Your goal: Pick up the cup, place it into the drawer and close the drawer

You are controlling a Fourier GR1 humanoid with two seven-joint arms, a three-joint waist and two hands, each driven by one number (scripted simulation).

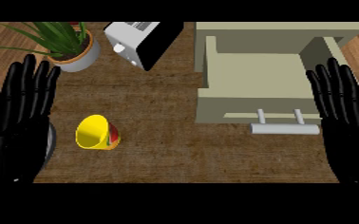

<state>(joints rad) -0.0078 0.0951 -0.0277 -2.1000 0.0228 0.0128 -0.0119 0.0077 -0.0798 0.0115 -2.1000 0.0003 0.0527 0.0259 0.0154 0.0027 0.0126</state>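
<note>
Cup (96, 133): yellow, upright, desk's (175, 99) 8 o'clock
Drawer (256, 83): open, 2 o'clock
Left hand (24, 109), right hand (340, 107): fingers straight, apart, holding nothing

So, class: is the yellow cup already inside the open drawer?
No: the yellow cup stands upright on the counter, apart from the open drawer, which holds nothing visible.

head view | looks steeply down from above on the counter (182, 99) | hands enter from lower edge | only one view, nothing shared
</note>
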